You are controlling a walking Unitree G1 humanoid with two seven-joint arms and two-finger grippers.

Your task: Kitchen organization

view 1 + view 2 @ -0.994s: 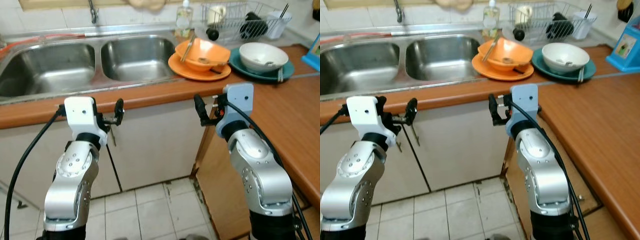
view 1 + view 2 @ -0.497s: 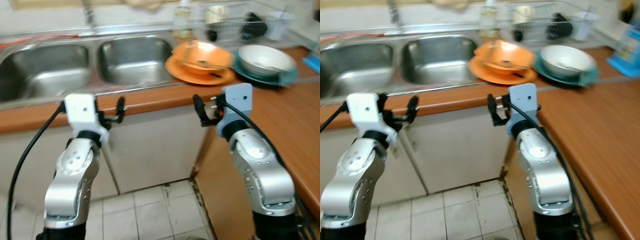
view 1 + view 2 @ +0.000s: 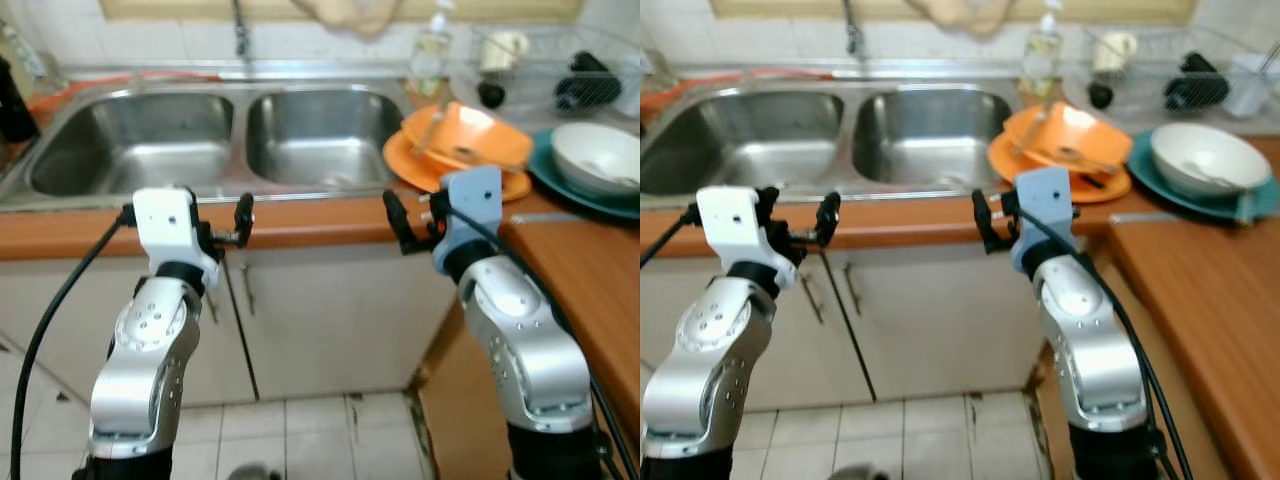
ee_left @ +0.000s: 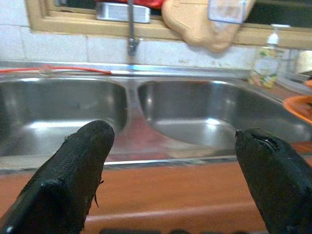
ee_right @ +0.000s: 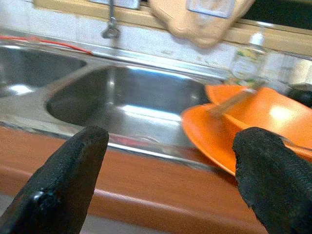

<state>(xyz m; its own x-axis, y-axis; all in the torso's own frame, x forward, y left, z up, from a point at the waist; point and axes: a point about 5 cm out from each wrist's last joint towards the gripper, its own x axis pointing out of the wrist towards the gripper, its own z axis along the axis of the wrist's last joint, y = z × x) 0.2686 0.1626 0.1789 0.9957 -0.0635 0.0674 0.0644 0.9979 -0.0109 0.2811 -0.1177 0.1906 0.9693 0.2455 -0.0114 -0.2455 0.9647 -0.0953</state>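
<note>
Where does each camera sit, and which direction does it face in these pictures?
Left and right eye views: on the head, looking forward and down at the double sink, both silver arms rising from below.
Left wrist view: on the left wrist, facing the sink between the left gripper fingers.
Right wrist view: on the right wrist, facing the orange bowl between the right gripper fingers.
Both wrist views share the faucet and soap bottle.

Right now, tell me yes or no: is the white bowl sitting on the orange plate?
No, the white bowl sits on the teal plate, while the orange plate beside it holds an orange bowl.
</note>
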